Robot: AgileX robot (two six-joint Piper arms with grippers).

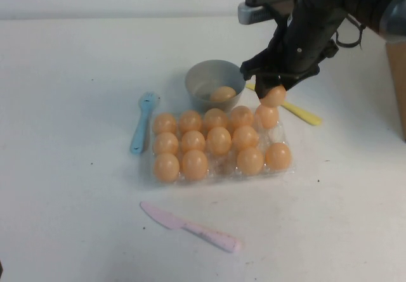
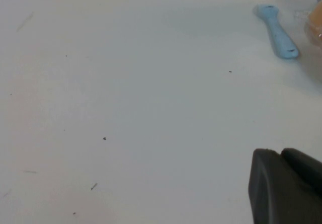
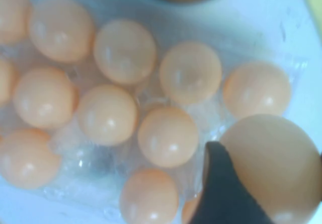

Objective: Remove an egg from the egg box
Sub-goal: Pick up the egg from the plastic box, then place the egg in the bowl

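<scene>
High view: the right gripper holds an egg above the box, right of centre. The left gripper sits over bare table; it is shut.

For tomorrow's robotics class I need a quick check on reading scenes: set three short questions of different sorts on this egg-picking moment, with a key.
1. True or false: the right claw holds an egg above the egg box.
2. What lies in the grey bowl? A) a spoon B) one egg C) nothing
3. Fill in: the pink knife lies on the table, on the ____ side of the egg box.

Key
1. True; the egg is clamped and lifted clear. The left claw sits off over bare table.
2. B
3. near (the robot's)
</scene>
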